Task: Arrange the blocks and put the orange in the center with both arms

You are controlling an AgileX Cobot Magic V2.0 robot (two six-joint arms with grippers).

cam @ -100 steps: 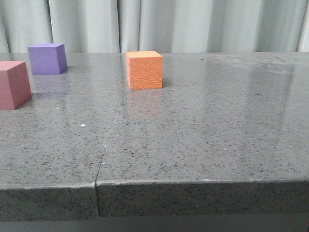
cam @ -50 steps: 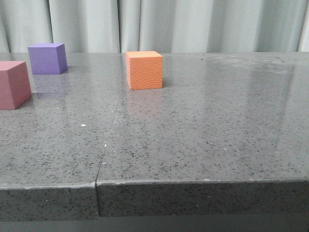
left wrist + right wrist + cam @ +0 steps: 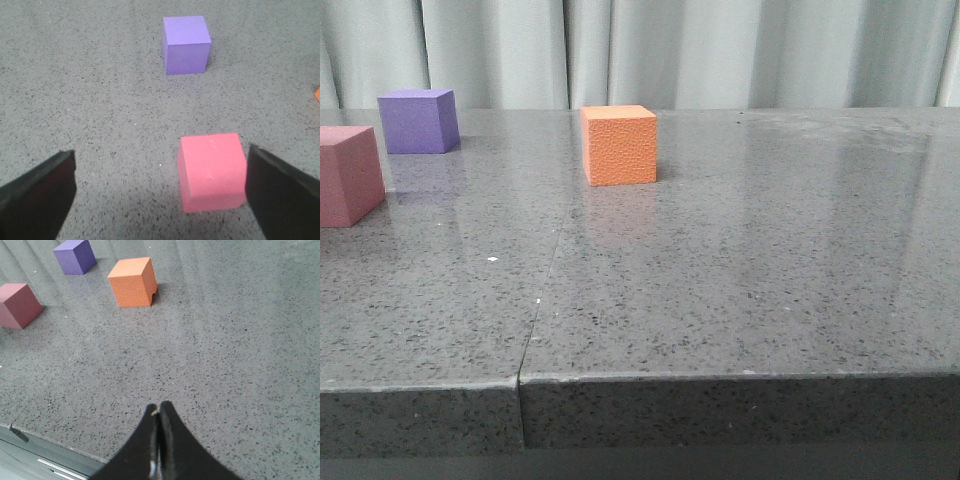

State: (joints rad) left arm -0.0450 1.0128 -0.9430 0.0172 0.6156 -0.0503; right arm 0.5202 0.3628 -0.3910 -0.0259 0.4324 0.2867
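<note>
The orange cube (image 3: 619, 145) stands on the grey speckled table (image 3: 720, 280) a little left of the middle; it also shows in the right wrist view (image 3: 132, 282). The purple cube (image 3: 417, 121) is at the far left back, the pink cube (image 3: 348, 175) at the left edge nearer me. In the left wrist view my left gripper (image 3: 160, 192) is open wide, above the table; the pink cube (image 3: 213, 171) lies between the fingers, close to one finger (image 3: 280, 192), not held. The purple cube (image 3: 186, 44) is beyond it. My right gripper (image 3: 159, 410) is shut and empty near the table's front edge.
A pale curtain (image 3: 650, 50) hangs behind the table. A seam (image 3: 545, 290) runs through the tabletop from front to back. The table's front edge (image 3: 720, 378) is close to the camera; it shows in the right wrist view (image 3: 30, 437) too.
</note>
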